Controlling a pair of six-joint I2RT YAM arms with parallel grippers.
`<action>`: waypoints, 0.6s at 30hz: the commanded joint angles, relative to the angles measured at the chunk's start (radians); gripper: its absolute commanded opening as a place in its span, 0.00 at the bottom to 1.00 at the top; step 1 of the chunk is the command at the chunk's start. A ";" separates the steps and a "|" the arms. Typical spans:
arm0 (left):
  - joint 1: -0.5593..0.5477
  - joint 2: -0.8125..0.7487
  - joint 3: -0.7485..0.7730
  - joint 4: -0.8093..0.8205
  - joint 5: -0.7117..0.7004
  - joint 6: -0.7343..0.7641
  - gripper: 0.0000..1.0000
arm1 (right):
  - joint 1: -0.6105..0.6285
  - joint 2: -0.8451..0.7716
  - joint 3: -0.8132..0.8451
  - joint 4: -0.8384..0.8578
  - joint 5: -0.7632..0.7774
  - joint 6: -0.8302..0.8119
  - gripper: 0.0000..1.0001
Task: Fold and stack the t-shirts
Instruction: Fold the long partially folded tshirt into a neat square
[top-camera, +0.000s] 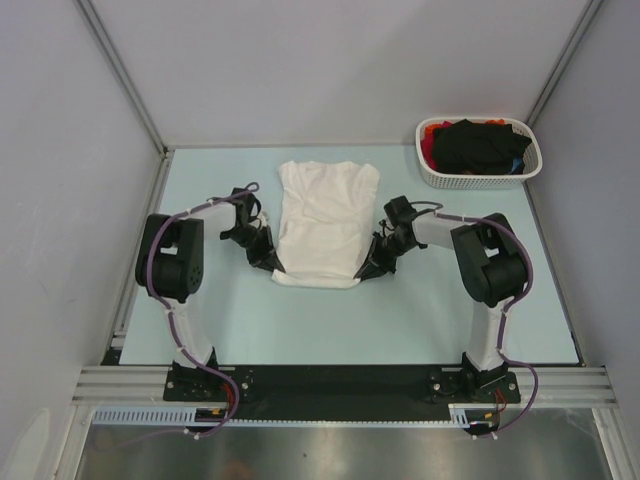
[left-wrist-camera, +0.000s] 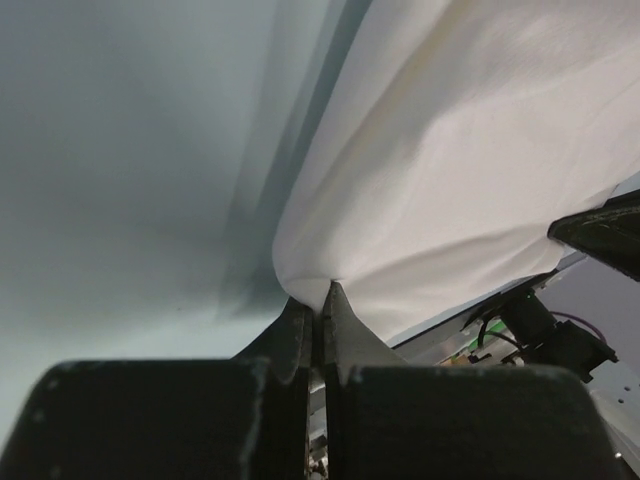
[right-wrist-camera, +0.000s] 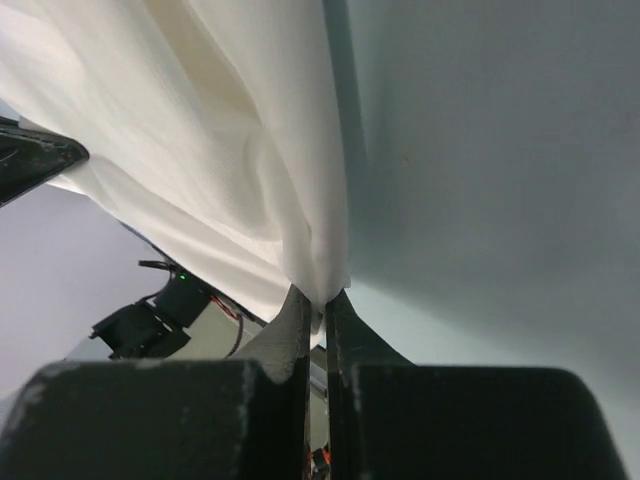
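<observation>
A white t-shirt (top-camera: 325, 222) lies lengthwise in the middle of the table, plain side up, its near hem lifted a little. My left gripper (top-camera: 272, 266) is shut on the near left corner of that hem, and in the left wrist view the white cloth (left-wrist-camera: 460, 150) bunches between the closed jaws of the left gripper (left-wrist-camera: 320, 296). My right gripper (top-camera: 368, 268) is shut on the near right corner. The right wrist view shows the cloth (right-wrist-camera: 230, 150) pinched in the right gripper (right-wrist-camera: 318, 300). Black and red t-shirts (top-camera: 478, 145) fill the basket.
A white perforated basket (top-camera: 476, 177) stands at the far right corner of the pale blue table (top-camera: 420, 320). Grey walls close in the back and both sides. The arm bases sit on a black rail (top-camera: 330, 385) at the near edge.
</observation>
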 joint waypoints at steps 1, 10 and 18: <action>-0.013 -0.106 -0.056 -0.129 -0.075 0.050 0.00 | 0.018 0.001 -0.023 -0.156 0.050 -0.081 0.00; -0.109 -0.214 -0.194 -0.187 -0.052 0.047 0.00 | 0.049 -0.088 -0.071 -0.188 0.084 -0.112 0.00; -0.114 -0.220 0.085 -0.310 -0.125 0.070 0.00 | 0.046 -0.142 0.115 -0.203 0.036 -0.127 0.00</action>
